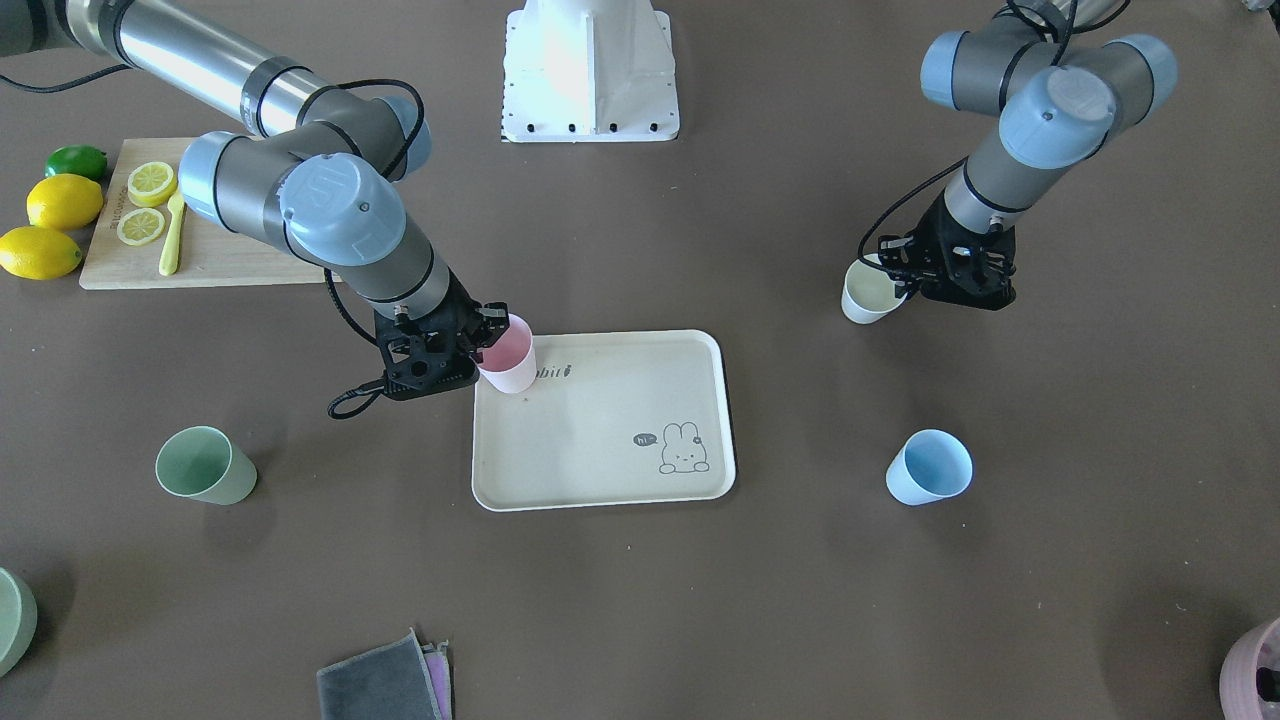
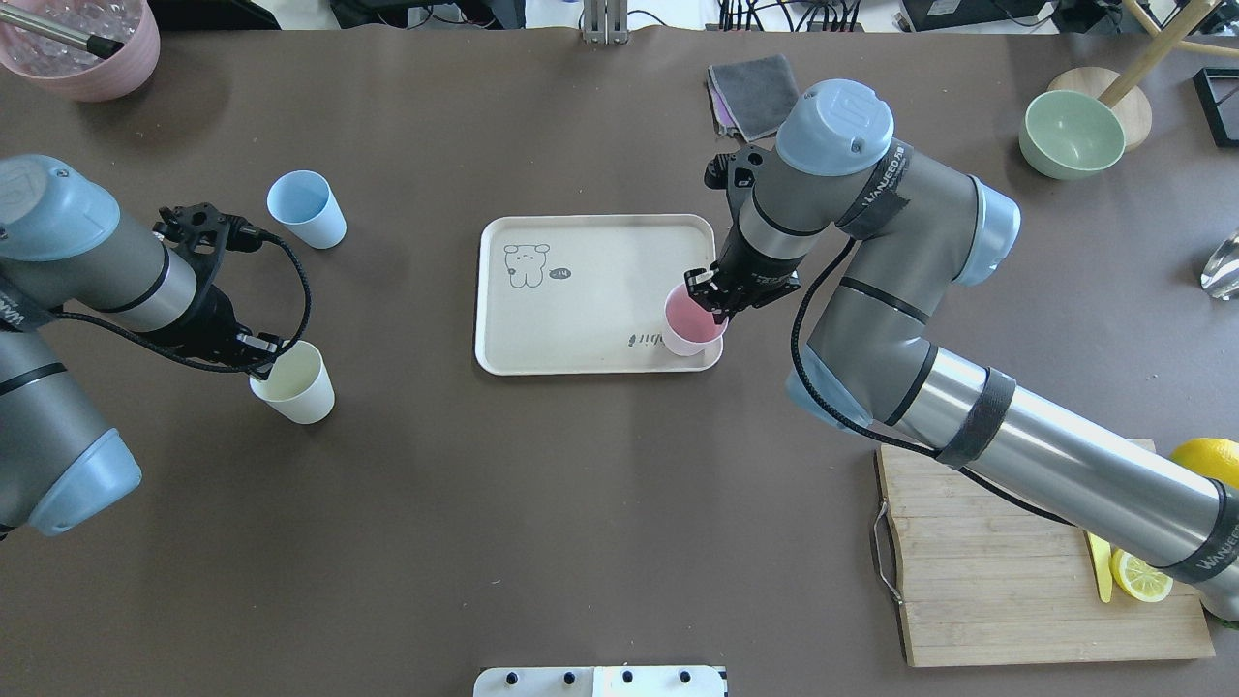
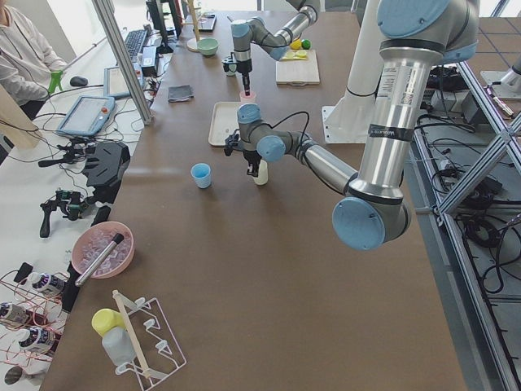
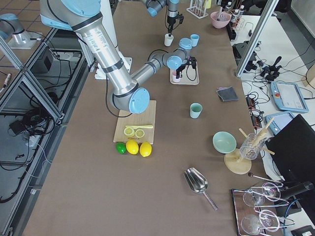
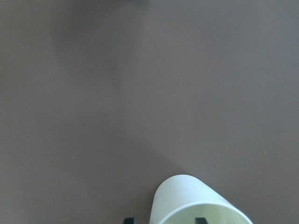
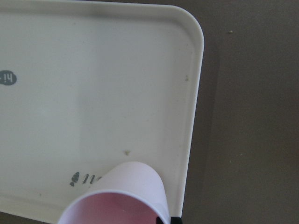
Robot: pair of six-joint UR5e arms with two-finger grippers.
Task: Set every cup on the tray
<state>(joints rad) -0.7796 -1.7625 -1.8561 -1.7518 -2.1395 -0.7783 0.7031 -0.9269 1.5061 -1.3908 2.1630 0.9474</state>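
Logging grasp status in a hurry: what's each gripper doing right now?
Left gripper: open, fingers straddling the cream cup rim.
Right gripper: shut on the pink cup rim.
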